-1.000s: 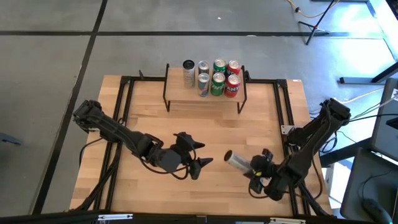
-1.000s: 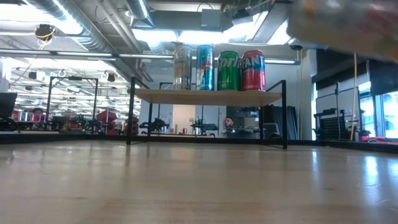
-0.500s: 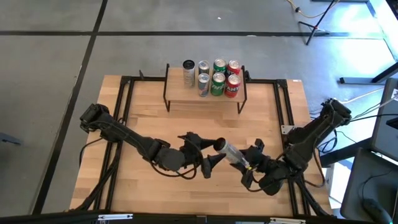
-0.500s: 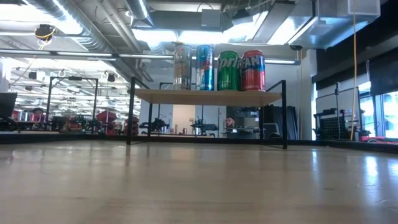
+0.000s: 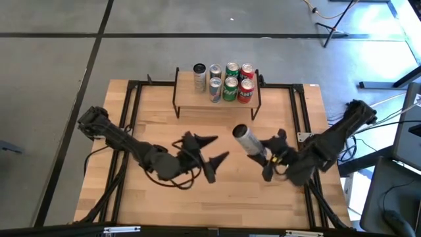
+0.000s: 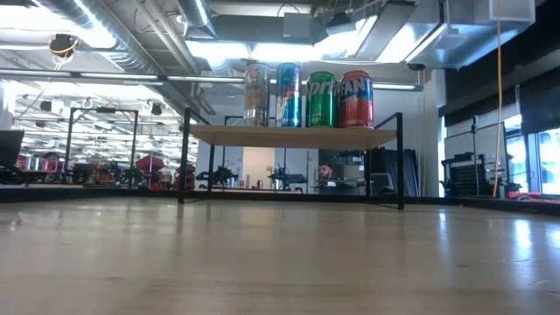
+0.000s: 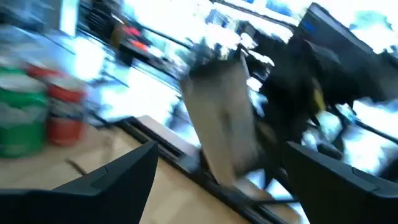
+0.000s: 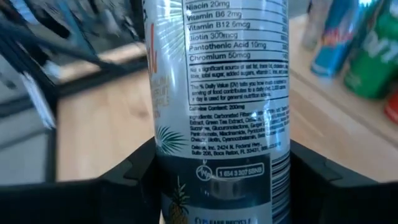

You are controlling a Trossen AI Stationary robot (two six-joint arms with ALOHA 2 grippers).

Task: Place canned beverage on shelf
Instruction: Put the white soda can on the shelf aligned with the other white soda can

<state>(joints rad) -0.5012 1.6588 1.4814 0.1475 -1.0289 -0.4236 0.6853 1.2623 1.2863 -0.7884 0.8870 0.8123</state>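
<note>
Silver and slim, the canned beverage is held clamped between the fingers of the right gripper above the right half of the desk, lifted clear of the wood and tilted, its top end turned toward the far edge; in the right wrist view the can is seen filling the gap between the two dark fingers, its printed label facing the camera. The shelf stands at the middle of the desk's far edge; its right part is taken up by seven cans in two rows, while the left part of its light-wood top is bare. The left gripper hangs over the middle of the desk with its fingers spread apart and nothing between them; it is drawing back from the can. In the low view the shelf and its standing cans are seen, but neither arm.

The carrying step is judged to be in hand: the can has been picked up but not yet brought to the shelf. For the next move the can would need to be turned upright, carried toward the far edge, and lowered onto the bare left part of the shelf top, clear of the cans already there; only then should the fingers be parted.
</note>
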